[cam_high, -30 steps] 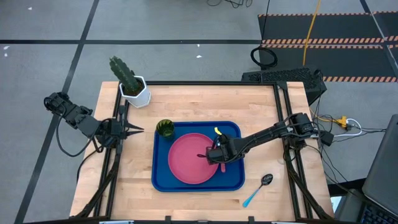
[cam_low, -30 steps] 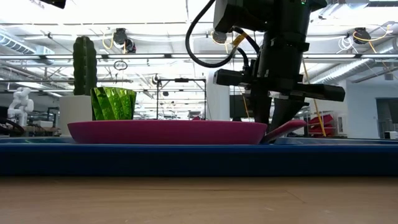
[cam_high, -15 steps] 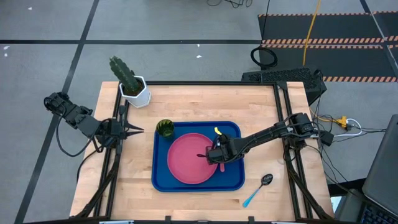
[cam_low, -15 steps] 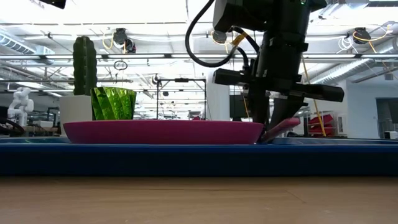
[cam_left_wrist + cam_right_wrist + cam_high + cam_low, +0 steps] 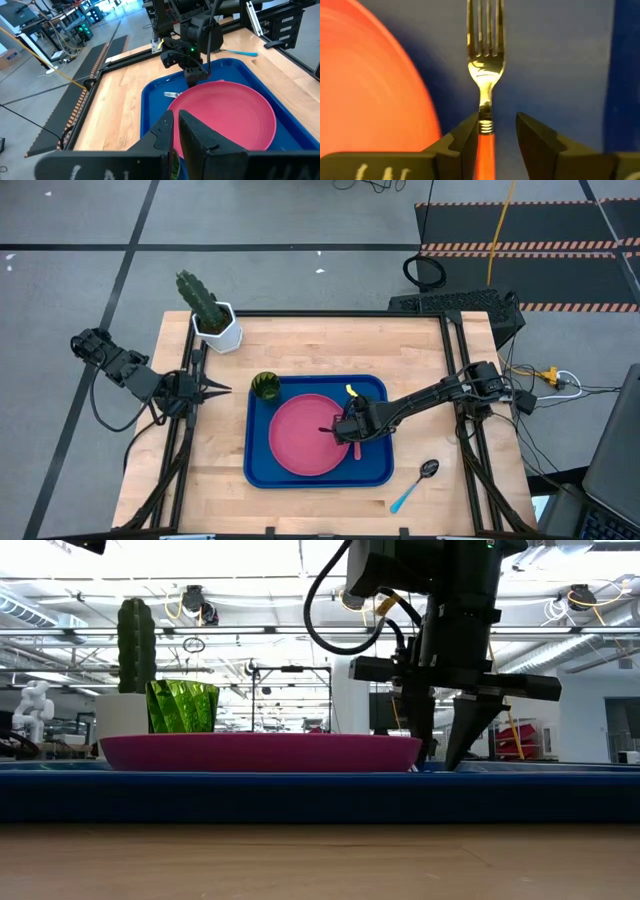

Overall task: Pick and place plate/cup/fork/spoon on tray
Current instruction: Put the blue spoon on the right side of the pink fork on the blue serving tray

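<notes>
Seen from above, a wooden table holds a large rectangular blue plastic tray. A round pink-red plastic plate lies flat inside it, and a small olive-green translucent cup stands at the tray's far left corner. The right gripper sits low over the tray at the plate's right edge, above a small fork with a pink-red plastic handle. A spoon with a dark metal bowl and light blue handle lies on the bare wood, off the tray near its front right corner. A white hexagonal pot holding a green cactus stands at the table's far left corner. The left gripper waits at the table's left edge.

At table height, the right gripper's fingers point down with their tips spread apart just beside the plate's rim.

The left wrist view shows that arm's two fingers nearly together, holding nothing, and the fork's tines lying on the tray floor beside the plate.

The right wrist view shows the fork lying on the tray between the parted fingers, one finger at its handle, the other clear of it; the fingers are not closed on it.
</notes>
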